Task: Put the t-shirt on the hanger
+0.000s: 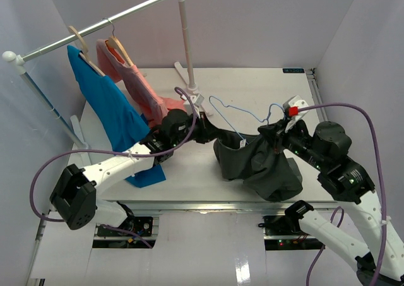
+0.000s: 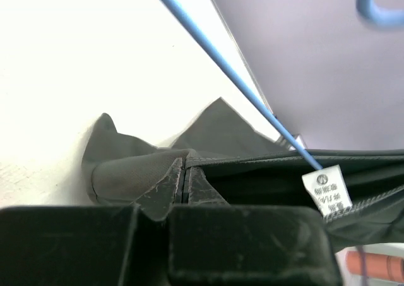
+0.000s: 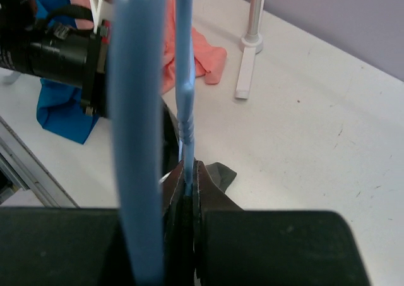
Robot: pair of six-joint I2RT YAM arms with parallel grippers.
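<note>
Left gripper (image 2: 184, 176) is pinched tight on a fold of the t-shirt (image 1: 260, 166). The jaws are pressed together with dark grey cloth bunched between them, right at the collar edge. The shirt's white label (image 2: 327, 192) hangs just beside that grip. The shirt itself hangs rumpled between the two grippers, on the near side of the rack (image 1: 187, 46) and off to the right of its white foot, with one corner pulled taut toward the left gripper. Over on the other side, the right gripper (image 3: 189, 180) is shut on the hanger (image 1: 226, 114), its fingers squeezing the thin light-blue wire at the twisted neck below the hook. The hanger is held above the shirt, to the right of the rack's foot. One wire arm slants down into the collar opening beside the label, and the hook curls up near the right gripper. On the rack's rail, well to the left of the post, a bright blue garment (image 1: 107, 106) and a salmon-pink garment (image 1: 136, 77) hang on wooden hangers (image 1: 117, 47), the pink one trailing onto the table by the rack's foot.
</note>
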